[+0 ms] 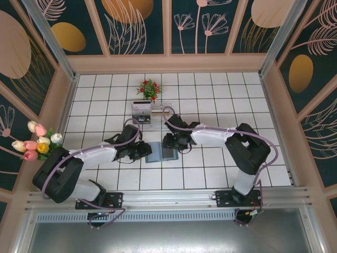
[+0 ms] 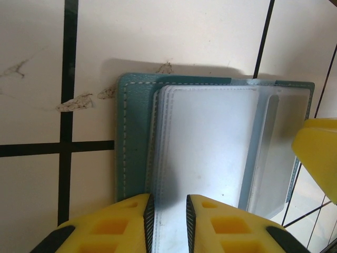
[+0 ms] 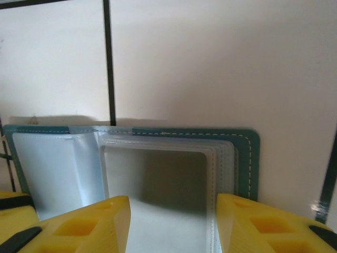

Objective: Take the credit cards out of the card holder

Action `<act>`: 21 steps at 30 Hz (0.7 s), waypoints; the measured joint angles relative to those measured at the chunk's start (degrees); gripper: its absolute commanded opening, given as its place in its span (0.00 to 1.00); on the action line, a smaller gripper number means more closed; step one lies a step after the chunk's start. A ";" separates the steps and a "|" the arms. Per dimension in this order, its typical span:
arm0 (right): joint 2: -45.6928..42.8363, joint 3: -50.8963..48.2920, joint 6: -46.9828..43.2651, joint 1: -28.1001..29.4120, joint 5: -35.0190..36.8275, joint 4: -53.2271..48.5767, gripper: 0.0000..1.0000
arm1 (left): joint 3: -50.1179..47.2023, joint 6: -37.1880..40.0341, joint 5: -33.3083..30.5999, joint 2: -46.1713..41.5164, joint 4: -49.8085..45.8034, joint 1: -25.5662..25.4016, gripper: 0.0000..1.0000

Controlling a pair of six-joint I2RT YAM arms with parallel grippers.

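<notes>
From above, the flat teal folding card holder [image 1: 158, 153] lies open on the white tiled table [image 1: 210, 95], just below the centre of the frame. The left gripper [image 1: 143, 153] is at its left edge and the right gripper [image 1: 171, 143] is over its right half. A clear acrylic rack [image 1: 145, 112] stands above it, apart.

In the left wrist view the card holder sits mid-frame. Its stack of frosted clear plastic sleeves [image 2: 210, 142] runs down between the yellow fingers [image 2: 126, 226] at the bottom edge. Those fingers stand narrow, not yet closed on that stack.

In the right wrist view the fingers [image 3: 95, 226] stand wide at the bottom, one on either side of the sleeve stack, gripping nothing. The thin plastic credit cards cannot be told from the sleeves here (too pale and blurred).

I judge the card holder light and floppy, with slick sleeves. The cards would be stiff but slippery, best taken by an exposed short edge while the other gripper pins the teal cover.
</notes>
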 measured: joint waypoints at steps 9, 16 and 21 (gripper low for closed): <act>-0.72 -1.16 -0.35 -1.01 -4.35 2.34 0.47 | 0.00 0.48 0.00 0.52 0.00 0.00 0.22; -3.67 -2.69 -0.13 -1.42 -7.69 4.55 0.46 | 0.00 1.09 -0.04 0.61 -0.02 0.00 0.22; -5.03 -2.97 0.04 -1.70 -9.73 6.01 0.46 | 0.00 1.31 -0.55 0.61 -0.17 -0.13 0.22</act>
